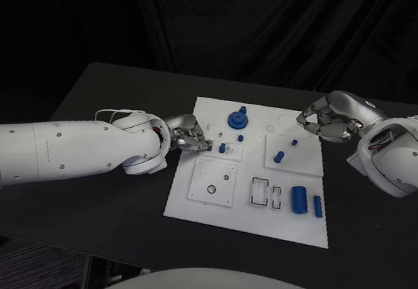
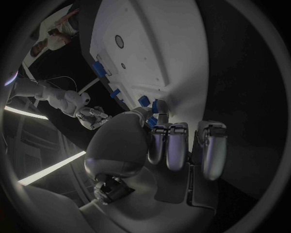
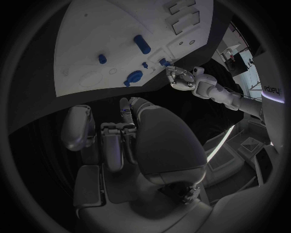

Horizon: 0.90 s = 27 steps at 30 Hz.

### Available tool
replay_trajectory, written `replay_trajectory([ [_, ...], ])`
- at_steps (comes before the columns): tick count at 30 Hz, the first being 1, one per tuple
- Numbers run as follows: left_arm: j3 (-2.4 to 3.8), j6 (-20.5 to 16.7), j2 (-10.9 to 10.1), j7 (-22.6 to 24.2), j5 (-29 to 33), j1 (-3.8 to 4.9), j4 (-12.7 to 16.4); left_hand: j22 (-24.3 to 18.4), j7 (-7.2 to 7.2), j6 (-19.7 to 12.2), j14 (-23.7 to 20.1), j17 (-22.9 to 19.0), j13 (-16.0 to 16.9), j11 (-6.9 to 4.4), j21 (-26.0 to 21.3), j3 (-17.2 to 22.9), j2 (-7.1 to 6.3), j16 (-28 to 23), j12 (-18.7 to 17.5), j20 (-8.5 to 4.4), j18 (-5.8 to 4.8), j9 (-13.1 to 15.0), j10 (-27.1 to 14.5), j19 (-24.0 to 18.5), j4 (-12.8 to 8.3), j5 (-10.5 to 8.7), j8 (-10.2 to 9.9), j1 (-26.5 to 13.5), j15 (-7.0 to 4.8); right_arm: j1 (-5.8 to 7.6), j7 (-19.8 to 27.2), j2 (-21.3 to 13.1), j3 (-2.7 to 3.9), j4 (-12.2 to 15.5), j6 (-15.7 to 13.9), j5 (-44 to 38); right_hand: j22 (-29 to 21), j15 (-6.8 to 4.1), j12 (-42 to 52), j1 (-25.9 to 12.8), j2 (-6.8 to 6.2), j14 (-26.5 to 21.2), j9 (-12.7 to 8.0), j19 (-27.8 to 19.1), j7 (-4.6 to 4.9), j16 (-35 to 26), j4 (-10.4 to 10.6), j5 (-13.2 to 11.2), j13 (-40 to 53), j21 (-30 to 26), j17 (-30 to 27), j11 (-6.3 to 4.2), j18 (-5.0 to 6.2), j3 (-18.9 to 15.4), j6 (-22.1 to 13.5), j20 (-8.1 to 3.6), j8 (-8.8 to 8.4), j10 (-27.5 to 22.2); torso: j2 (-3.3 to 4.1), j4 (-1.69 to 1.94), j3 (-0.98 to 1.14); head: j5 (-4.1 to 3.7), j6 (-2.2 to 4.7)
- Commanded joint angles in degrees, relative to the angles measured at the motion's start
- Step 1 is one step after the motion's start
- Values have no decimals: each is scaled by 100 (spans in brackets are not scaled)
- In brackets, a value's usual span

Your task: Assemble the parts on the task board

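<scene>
Left hand [image 1: 191, 137] hovered at the board's [image 1: 201, 214] edge beside a small peg [image 1: 222, 147] — grasp unclear. Right hand [image 1: 326, 120] clenched, holding nothing. Best kept slow — peg upright, square over its hole.

A black table [image 1: 103, 97] stands before dark drapes, with bright strip lights [image 2: 51, 167] off to the side.
</scene>
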Motion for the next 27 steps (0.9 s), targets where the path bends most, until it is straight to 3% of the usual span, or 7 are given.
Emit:
replay_trajectory([
  [1, -3, 42, 26, -96, -131, -9, 45, 1509, -19, 84, 606, 1509, 1502, -39, 17, 60, -84, 33, -2, -52, -79, 6, 606, 603, -2, 12, 50, -2, -45, -15, -107, 11, 4, -8, -34, -11, 868, 39, -35, 30, -9, 601, -7, -41, 12, 15, 1, 27, 1360, -24, 1509, 21, 36, 20, -9, 17, -20, 437, -7, -4, 7, -8, 0],
  [9, -2, 232, 80, -373, -306, 16, 64, 1509, -27, 114, 605, 1505, 1502, -46, 17, 98, -103, 29, -2, -58, -79, 15, 606, 603, 7, 6, 72, -24, -52, -18, -121, 35, 4, -34, -14, -11, 868, 39, -35, 30, -9, 601, -7, -41, 12, 15, 1, 27, 1360, -24, 1509, 21, 36, 20, -9, 17, -20, 437, -13, -7, 16, -43, 0],
  [27, -2, 646, 219, -876, -422, 82, -4, 1509, -48, 144, 599, 1488, 1502, -70, 17, 313, -154, 18, -2, -81, -79, 47, 606, 603, -46, 90, 120, -14, -75, -41, -137, 52, 4, -50, 20, -11, 866, 41, -37, 27, -19, 601, -9, -44, 15, 15, 0, 28, 1358, -33, 1509, 23, 37, 26, -17, 19, -26, 435, 2, -9, 9, -45, 0],
])
